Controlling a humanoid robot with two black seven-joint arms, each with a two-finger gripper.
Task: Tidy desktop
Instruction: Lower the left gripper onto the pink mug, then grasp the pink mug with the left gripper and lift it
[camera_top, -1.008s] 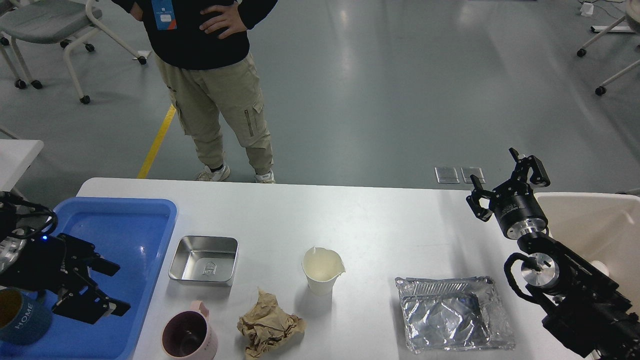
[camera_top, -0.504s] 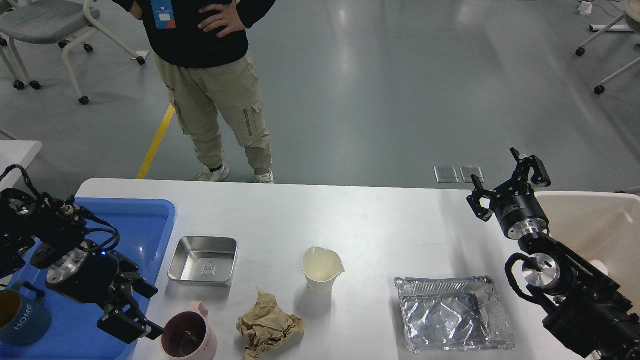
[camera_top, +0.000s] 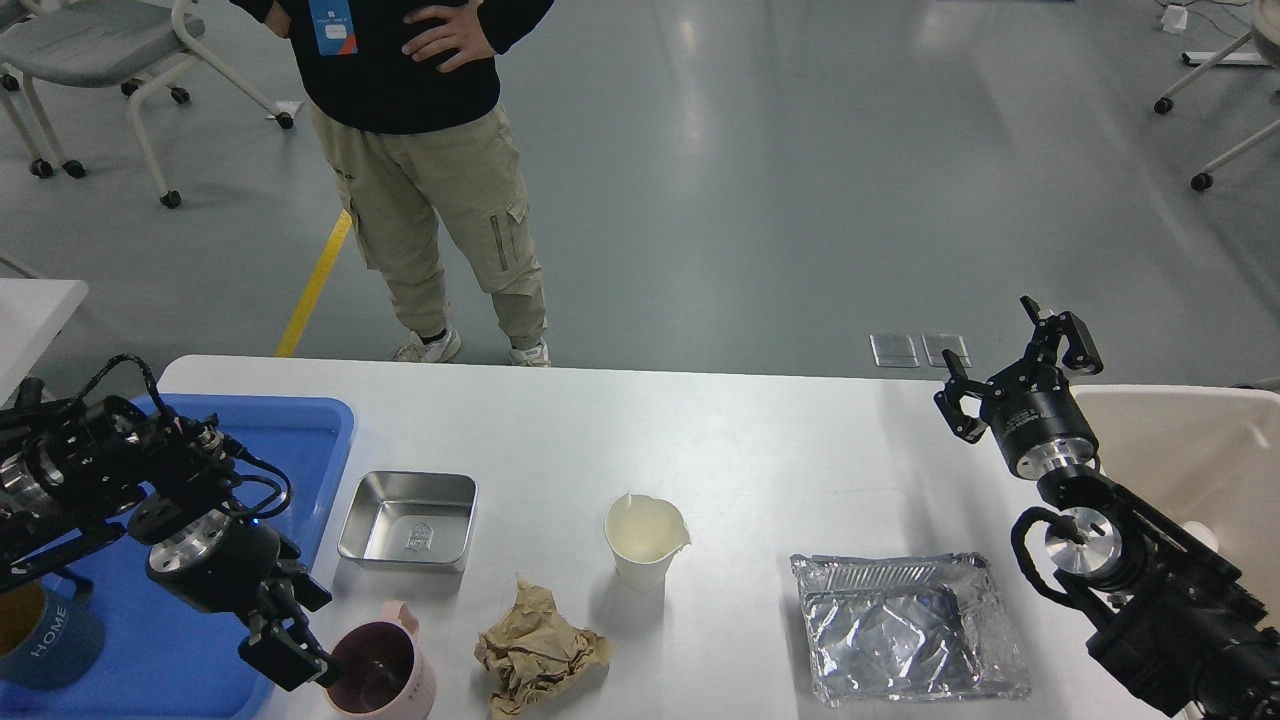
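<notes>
A: We're over the desktop (camera_top: 760, 440), a smooth white slab with rounded corners that fills the near half of the view, grey floor and a bystander's legs (camera_top: 445, 230) beyond its far edge. What's moved on the left?

B: Our left gripper (camera_top: 290, 632) has swung right off the blue tray (camera_top: 300, 440) in the last second and now sits at the near-left rim of the pink mug (camera_top: 380, 678). Its fingers look parted and hold nothing. We'd judge the mug is our next pick, bound for the tray, where the dark blue mug (camera_top: 45, 640) already stands.

A: And moving right?

B: A shallow steel tin (camera_top: 408, 520), shiny and square-cornered, just right of the tray. Near it a crumpled brown paper ball (camera_top: 538, 650), soft and creased. Then a white paper cup (camera_top: 645, 540), upright, its rim pinched. Further right a wrinkled foil tray (camera_top: 905, 625), thin and easily dented.

A: The right side?

B: Our right gripper (camera_top: 1015, 365) hasn't shifted; it hovers spread and empty by the beige bin (camera_top: 1180, 440) at the far right.
</notes>
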